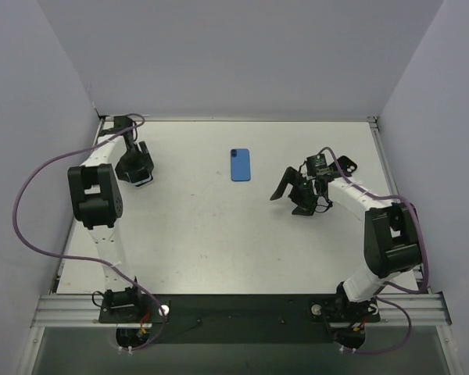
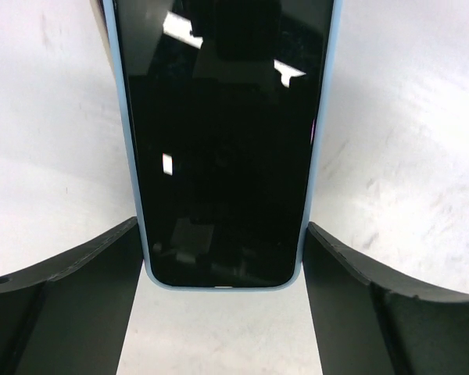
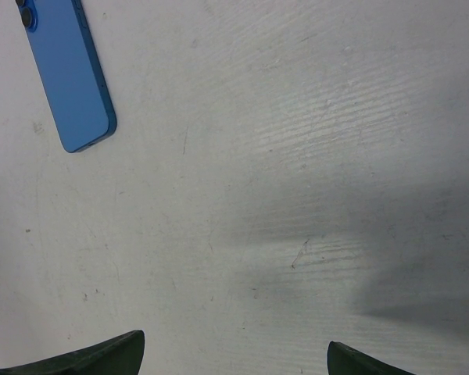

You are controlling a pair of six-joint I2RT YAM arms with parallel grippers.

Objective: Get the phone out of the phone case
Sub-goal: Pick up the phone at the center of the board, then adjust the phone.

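Pale-blue phone case [image 2: 223, 141], glossy black face up, is held at 9 o'clock. The left end effector [image 2: 223, 258] clamps its sides. Right end effector [image 1: 293, 195] hangs released at 3 o'clock, blue phone [image 1: 240, 165] rests at 12.

The case's [image 2: 223, 148] far end runs off the left wrist picture's top edge, and the fingers [image 2: 78, 297] flanking it touch its sides. From above, the left gripper [image 1: 141, 178] hides nearly all of it near the table's [image 1: 187, 234] far left corner. The right wrist picture's top edge cuts the blue phone's [image 3: 69, 78] camera end.
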